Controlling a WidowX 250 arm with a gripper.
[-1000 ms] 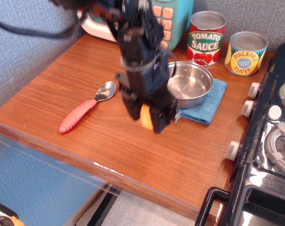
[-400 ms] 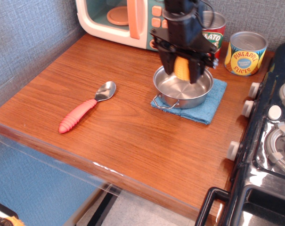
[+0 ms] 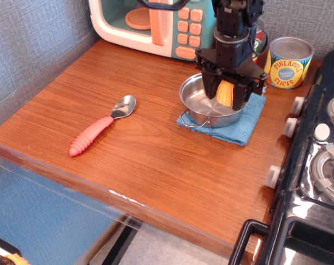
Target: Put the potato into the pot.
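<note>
The gripper hangs over the right half of the pot, its two black fingers closed on the sides of the potato, which shows as a yellow ridged lump between them, low inside the pot's rim or just above it; whether it touches the pot's floor cannot be told from this view. The pot sits on a blue cloth on the counter, with a red-handled spoon well apart to the left and a pineapple can near behind. The step in hand looks like the release, and the task seems nearly done. To do it well, the arm should ease down until the potato is close to the pot's floor, keeping clear of the right rim, then open the fingers only enough to free it. A drop from height could make the light toy bounce out, and a finger catching the rim could drag the pot off its cloth. The arm should then lift straight up
</note>
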